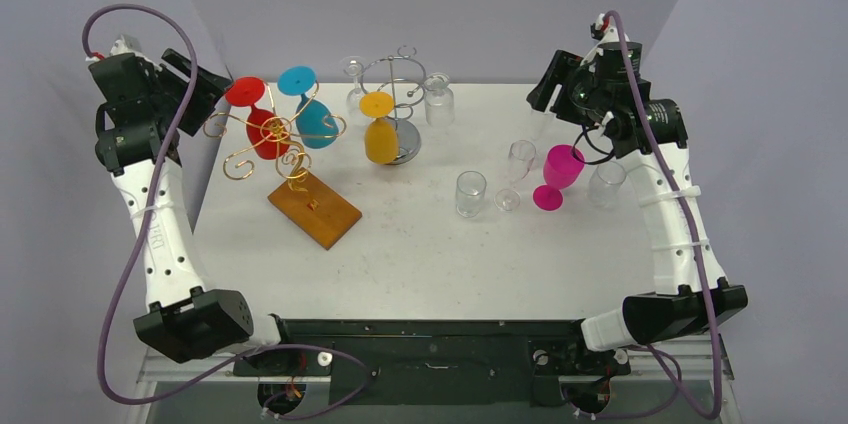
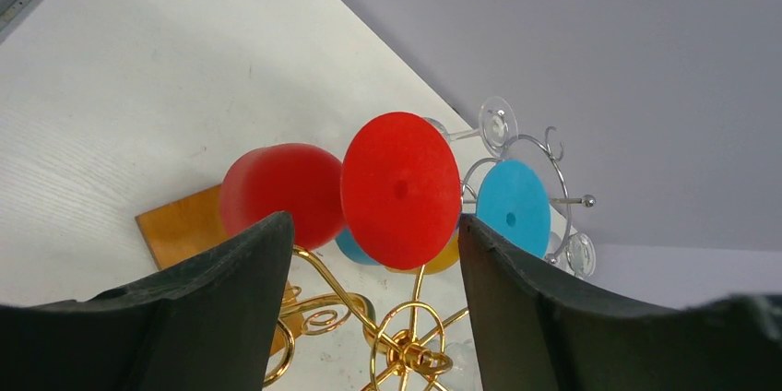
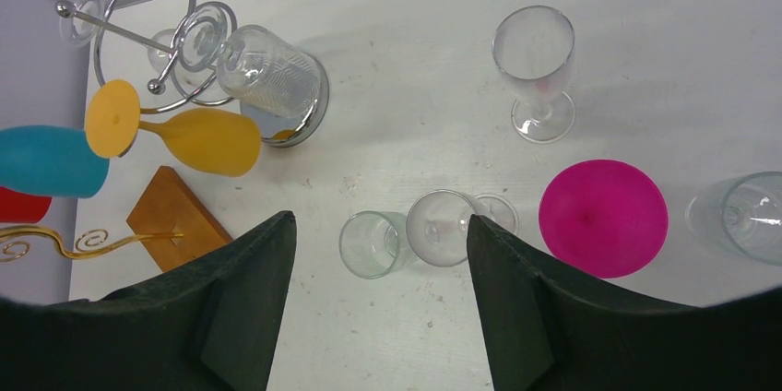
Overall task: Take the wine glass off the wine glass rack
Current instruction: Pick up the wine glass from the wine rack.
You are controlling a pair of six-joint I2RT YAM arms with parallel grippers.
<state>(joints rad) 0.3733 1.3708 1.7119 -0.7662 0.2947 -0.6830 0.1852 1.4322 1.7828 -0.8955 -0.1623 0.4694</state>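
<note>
The red wine glass [image 2: 399, 188] hangs upside down on the gold wire rack [image 2: 403, 347], foot uppermost, directly ahead of the left claw [image 2: 373, 218]. In the left wrist view the round red foot lines up with the gap between the two fingers, and the red bowl lies just past the tip of one finger. The left claw's fingers stand partly apart, the gap slightly wider than the foot. Contact with the glass cannot be confirmed, and nothing is seen clamped. The rack's wire curls lie below the claw and rise from a wooden base [image 1: 314, 208] on the table [image 1: 430, 264].

Beyond the red foot, on the side of the other finger, a blue glass [image 2: 513, 207] hangs on the same rack. Further on stands a silver rack [image 1: 407, 147] carrying a yellow glass [image 1: 381, 139], also inverted.

The right claw [image 3: 380, 218] hovers above the table, well apart from both racks, fingers moderately spread and holding nothing. Items near it:

- **Below its gap:** a clear tumbler [image 3: 369, 243] just beside a clear stemmed glass [image 3: 443, 225].
- **Off to one side of the gap:** a pink glass [image 3: 603, 218], then another clear glass [image 3: 742, 216] at the edge of the view.
- **Ahead of the claw:** a tall clear glass [image 3: 535, 68].
</note>
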